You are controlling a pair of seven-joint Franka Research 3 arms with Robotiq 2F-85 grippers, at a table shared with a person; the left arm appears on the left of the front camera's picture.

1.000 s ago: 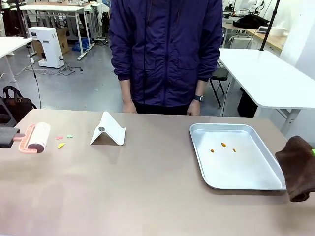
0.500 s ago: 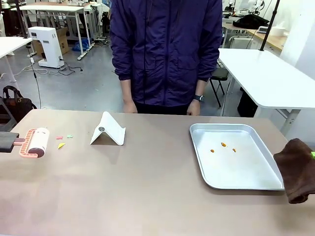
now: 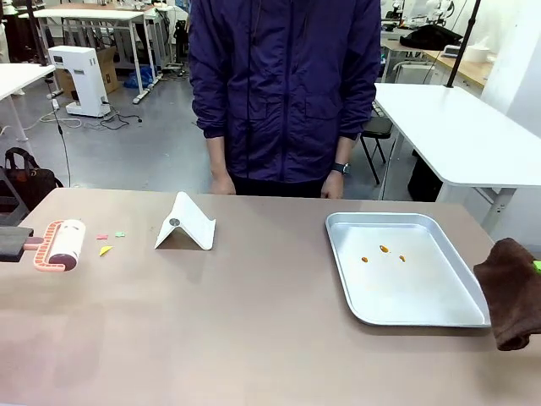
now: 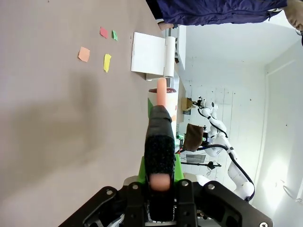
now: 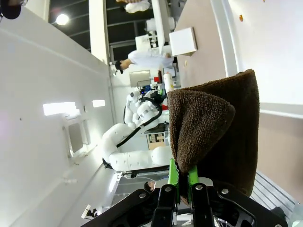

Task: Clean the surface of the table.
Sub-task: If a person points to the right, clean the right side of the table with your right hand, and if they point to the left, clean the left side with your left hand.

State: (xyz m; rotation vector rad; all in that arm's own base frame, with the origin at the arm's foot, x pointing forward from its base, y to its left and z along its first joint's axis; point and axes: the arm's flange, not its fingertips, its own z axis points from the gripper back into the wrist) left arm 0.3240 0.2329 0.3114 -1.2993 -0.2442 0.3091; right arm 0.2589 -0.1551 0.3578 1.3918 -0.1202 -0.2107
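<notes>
Front across table (image 3: 254, 338), wrist views rolled, close

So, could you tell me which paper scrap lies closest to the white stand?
The green scrap, rightmost of the group; the red scrap and yellow scrap lie further from the stand, toward the lint roller.

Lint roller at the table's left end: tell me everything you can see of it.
The lint roller has a white roll with a dark end cap, set in a salmon-pink plastic frame with a straight handle. The left gripper is shut on that handle, holding the roller level, low over the tan table near its left edge; whether it touches the top is unclear. Small coloured paper scraps lie just beside it, untouched.
</notes>
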